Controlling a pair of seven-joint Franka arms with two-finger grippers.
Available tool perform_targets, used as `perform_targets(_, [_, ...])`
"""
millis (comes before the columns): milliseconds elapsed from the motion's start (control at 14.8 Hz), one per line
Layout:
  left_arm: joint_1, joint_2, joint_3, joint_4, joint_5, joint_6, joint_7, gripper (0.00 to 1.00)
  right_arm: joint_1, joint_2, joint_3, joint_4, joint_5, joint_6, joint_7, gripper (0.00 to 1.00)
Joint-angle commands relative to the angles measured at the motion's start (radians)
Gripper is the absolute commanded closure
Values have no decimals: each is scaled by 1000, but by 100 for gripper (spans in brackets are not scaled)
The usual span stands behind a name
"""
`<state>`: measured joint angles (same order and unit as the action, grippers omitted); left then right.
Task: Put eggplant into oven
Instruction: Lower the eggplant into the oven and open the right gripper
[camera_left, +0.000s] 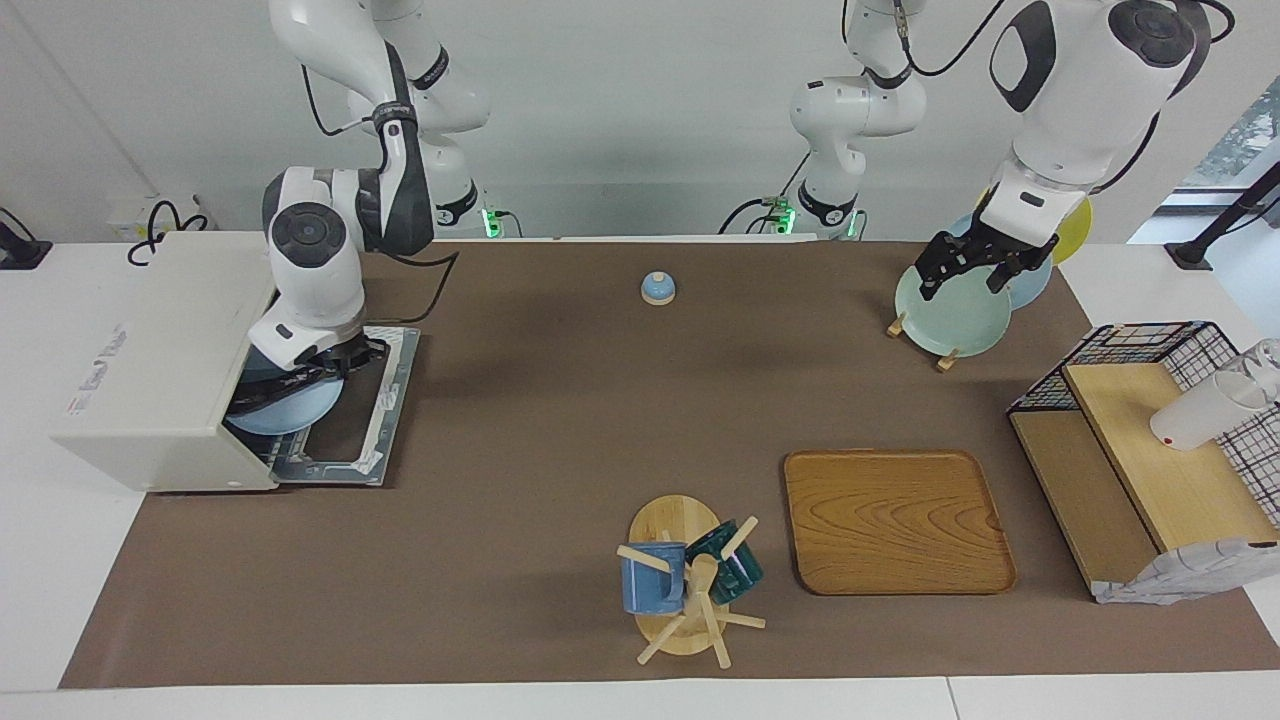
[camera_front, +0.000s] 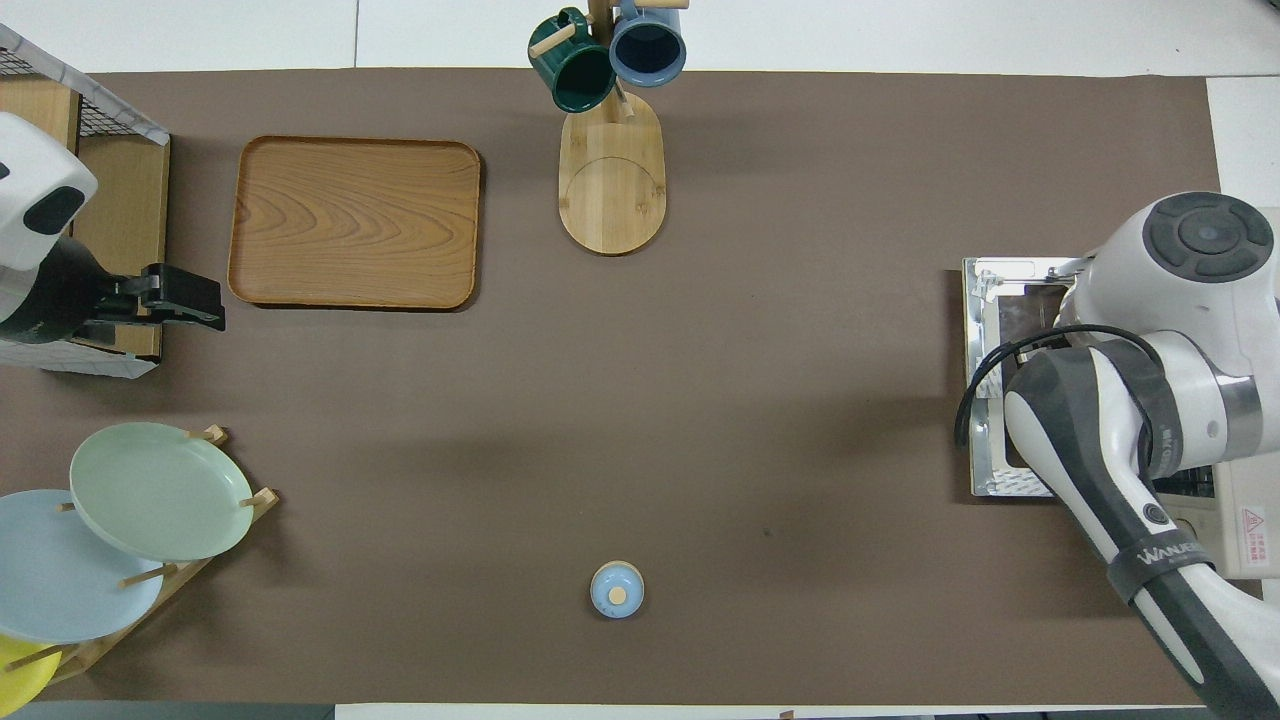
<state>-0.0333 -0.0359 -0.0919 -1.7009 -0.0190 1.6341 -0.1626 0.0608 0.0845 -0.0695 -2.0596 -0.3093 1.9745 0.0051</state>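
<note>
The cream-white oven (camera_left: 150, 350) stands at the right arm's end of the table with its door (camera_left: 385, 400) folded down flat. My right gripper (camera_left: 335, 362) is at the oven's mouth, shut on the rim of a light blue plate (camera_left: 285, 412). The plate is partly inside the opening. The dark eggplant (camera_left: 285, 383) lies across the plate, half hidden under the oven's top edge. In the overhead view the right arm (camera_front: 1150, 400) covers the plate, the eggplant and most of the oven (camera_front: 1245, 520). My left gripper (camera_left: 965, 275) hangs open high over its own end of the table, holding nothing.
A wooden rack holds a green plate (camera_left: 950, 315), with blue and yellow plates beside it. A wooden tray (camera_left: 895, 520), a mug tree (camera_left: 685, 580) with two mugs, a small blue lid (camera_left: 657, 288) and a wire-and-wood shelf (camera_left: 1150, 450) are also on the brown mat.
</note>
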Motion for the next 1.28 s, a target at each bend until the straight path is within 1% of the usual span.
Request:
perform_targets(0, [13,-1,-6,10,-15,-8,9,0,-41,-26,14,-43,1,23,-37,100])
perform_targets(67, [13,-1,-6,10,-15,-8,9,0,-41,-26,14,-43,7,23,-37,100])
perform_targets(135, [13,1,-6,10,-15,-8,9,0,-36,-26,16,-43,15,23,-37,94])
perform_targets(202, [13,-1,-6,10,-15,-7,9,0,-38,-26,14,-43,28,23,-39,80])
perform_targets(270, [13,-1,-6,10,-15,-8,9,0,-45,-26,14,-42,42,24,-45,76])
perform_targets(472, [13,-1,-6,10,-15,-8,9,0,-47,-20,16,-7,62,-6,-89,76])
perform_targets(606, [13,-1,-5,10,-15,-8,9,0,-50,-2,14,51,146,-43,-132,76])
perform_targets(741, [13,-1,-6,10,-15,-8,9,0,-36,6,17,78,156,-54,-136,77])
perform_targets(809, [13,-1,-5,10,-15,-8,9,0,-20,15,19,90,157,-46,-134,82])
perform_targets(876, [13,-1,-6,10,-15,-8,9,0,-7,18,19,88,159,-25,-136,89])
perform_targets(943, [13,-1,-6,10,-15,-8,9,0,-3,17,20,73,171,22,-136,98])
perform_targets(1078, [13,-1,-6,10,-15,-8,9,0,43,6,25,4,182,110,-136,100])
perform_targets(1213, [13,-1,-5,10,-15,-8,9,0,73,4,25,1,182,115,-140,100])
